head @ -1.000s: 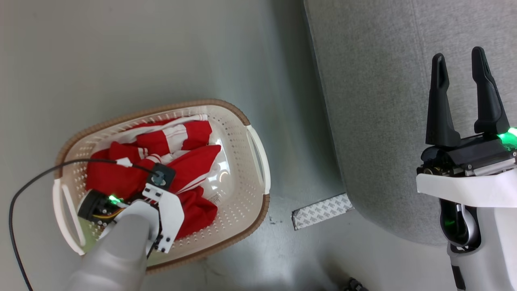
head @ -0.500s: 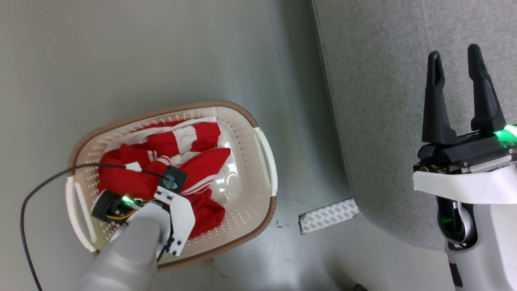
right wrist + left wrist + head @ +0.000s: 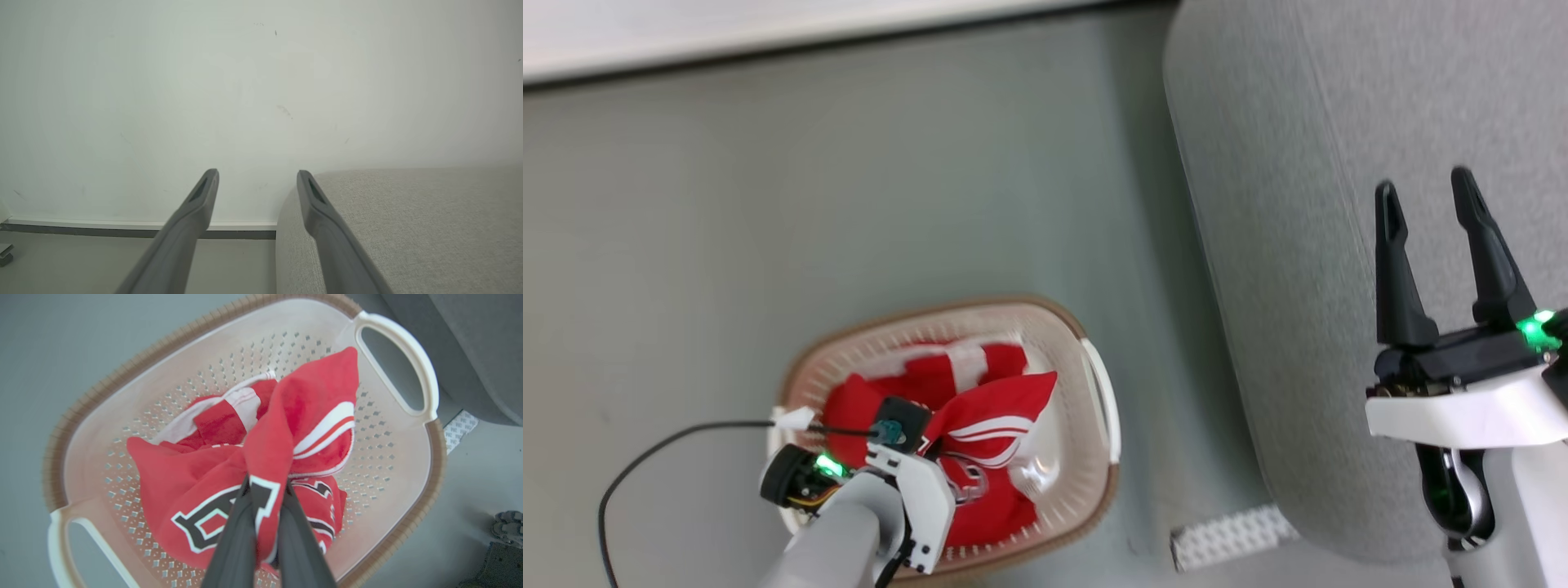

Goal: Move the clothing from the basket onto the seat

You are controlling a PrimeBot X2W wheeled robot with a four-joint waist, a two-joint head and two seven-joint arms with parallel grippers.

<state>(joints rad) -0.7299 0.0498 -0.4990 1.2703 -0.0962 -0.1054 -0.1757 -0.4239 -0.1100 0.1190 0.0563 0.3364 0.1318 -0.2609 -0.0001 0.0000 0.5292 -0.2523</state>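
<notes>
Left fingers (image 3: 233,547) have clamped one of two red garments (image 3: 302,400) in one basket (image 3: 171,363); right fingers (image 3: 1395,278) gape.

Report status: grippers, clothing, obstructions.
Left gripper shut on red jersey inside laundry basket. Right gripper open, empty, near sofa. Only flat floor strip between them.

I've got the head camera high up, looking steeply down on the floor (image 3: 849,204), basket (image 3: 980,302) lower left, seat (image 3: 1298,245) right. Left wrist camera sits close over that same basket, staring along the left claw (image 3: 266,484) into the clothing (image 3: 310,396). Right wrist camera faces out level along the right claw (image 3: 257,173) at a pale wall (image 3: 245,81), sharing the seat's edge with the head view.
</notes>
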